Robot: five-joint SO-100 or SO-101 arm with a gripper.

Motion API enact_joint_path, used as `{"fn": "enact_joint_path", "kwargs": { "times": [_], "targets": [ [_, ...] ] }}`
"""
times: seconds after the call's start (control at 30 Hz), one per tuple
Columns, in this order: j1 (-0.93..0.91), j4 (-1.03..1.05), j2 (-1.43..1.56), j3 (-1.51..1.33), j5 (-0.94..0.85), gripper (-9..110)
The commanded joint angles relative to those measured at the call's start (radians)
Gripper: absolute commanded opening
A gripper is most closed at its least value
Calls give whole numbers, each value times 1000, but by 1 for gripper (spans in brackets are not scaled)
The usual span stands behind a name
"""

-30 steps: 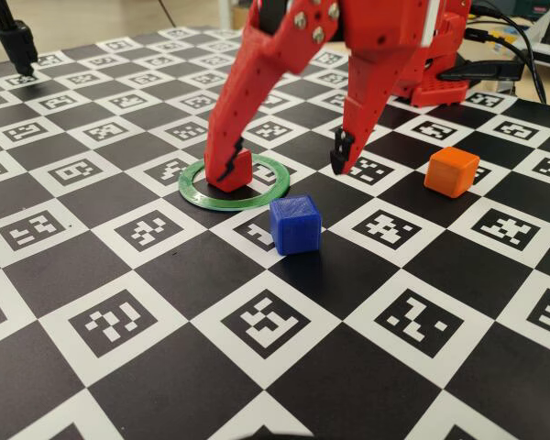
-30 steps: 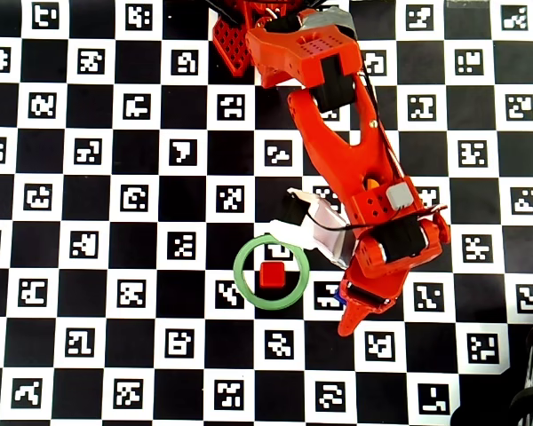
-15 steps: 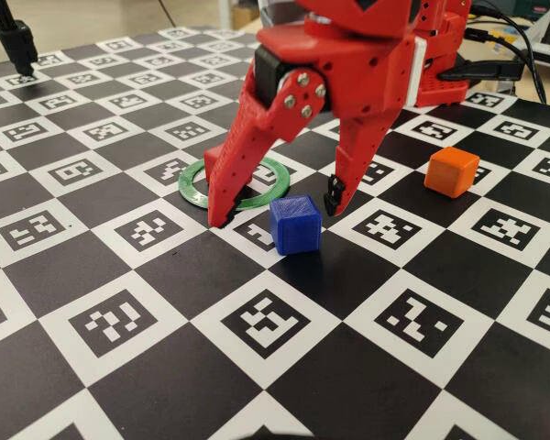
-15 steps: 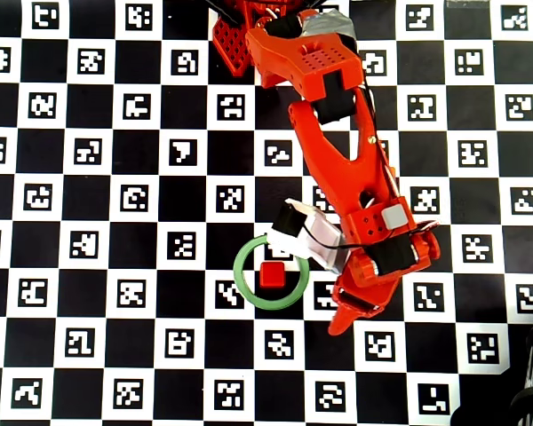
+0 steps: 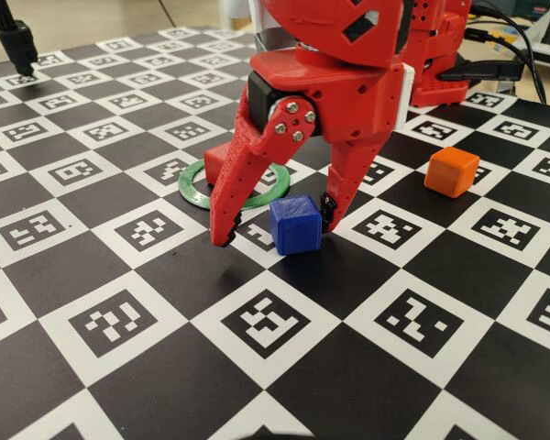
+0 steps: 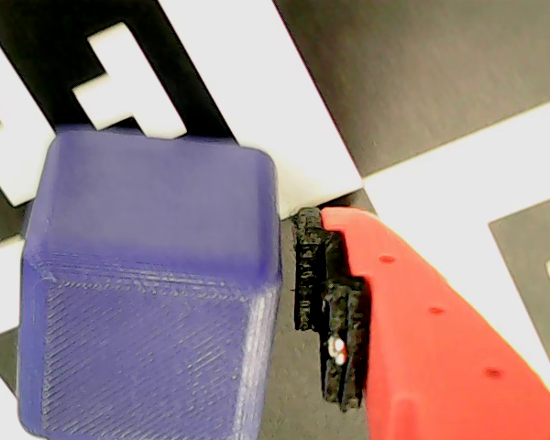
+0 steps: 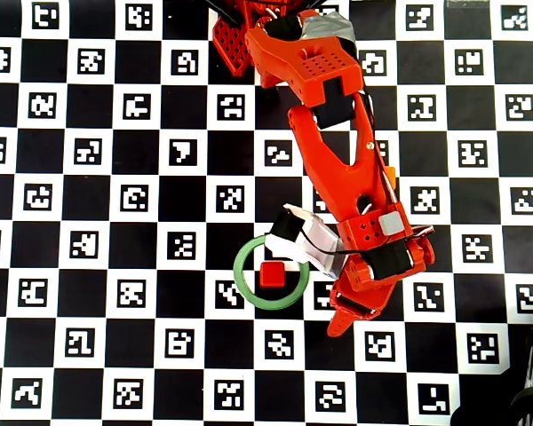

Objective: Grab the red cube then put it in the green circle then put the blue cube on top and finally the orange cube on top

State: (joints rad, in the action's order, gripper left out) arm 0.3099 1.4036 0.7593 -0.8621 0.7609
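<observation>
The blue cube (image 5: 295, 225) sits on the checkered board between my red gripper's (image 5: 275, 229) two fingers. The jaws stand wide open. The left finger is well clear of the cube and the right fingertip is close beside it. In the wrist view the blue cube (image 6: 151, 302) fills the left, with a narrow gap to the black pad (image 6: 325, 293). The red cube (image 5: 222, 163) lies inside the green circle (image 5: 194, 190), just behind the gripper; both also show in the overhead view, the red cube (image 7: 272, 274) within the ring (image 7: 247, 286). The orange cube (image 5: 451, 171) stands to the right.
The board (image 5: 165, 275) is a black-and-white checker with printed markers. The arm's base (image 7: 249, 35) stands at the far edge. A black stand (image 5: 16, 44) is at the back left, and cables (image 5: 518, 41) lie at the back right.
</observation>
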Motion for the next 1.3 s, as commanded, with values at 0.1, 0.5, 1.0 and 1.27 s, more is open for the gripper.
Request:
{"fn": "enact_joint_path", "kwargs": {
  "times": [0.1,0.5,1.0,1.27],
  "targets": [
    [-11,-14,44,14,-5,32],
    [-11,-32,58,-12,11,14],
    [-2,-9,167,-55,-48,13],
    [-17,135,368,-11,-150,12]
  ]
}}
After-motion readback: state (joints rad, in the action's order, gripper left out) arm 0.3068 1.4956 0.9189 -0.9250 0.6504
